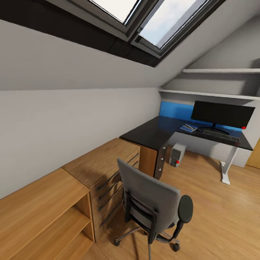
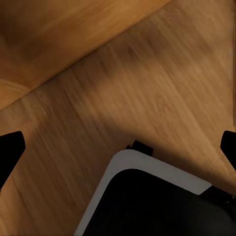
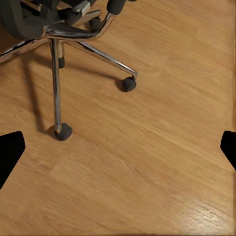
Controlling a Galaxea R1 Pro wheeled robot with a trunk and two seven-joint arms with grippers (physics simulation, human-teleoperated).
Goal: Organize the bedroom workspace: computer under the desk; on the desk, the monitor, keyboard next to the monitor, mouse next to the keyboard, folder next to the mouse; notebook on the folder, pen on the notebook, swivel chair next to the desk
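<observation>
Wood plank floor (image 2: 162, 88) lies under the left gripper (image 2: 118, 147), fingers spread, empty; likewise the right gripper (image 3: 118, 147), its jaws apart. Ahead of it, the grey upholstered swivel chair (image 1: 153, 203) could get shoved off by the base. The black-topped desk (image 1: 156, 131) stands well beyond.

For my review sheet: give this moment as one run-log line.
swivel chair: near view, beside wood cabinet | monitor, keyboard: on desk | computer: under desk | grippers: open, empty

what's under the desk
The computer stands on the floor under the desk. The drawer unit hides whatever is behind it.
</observation>
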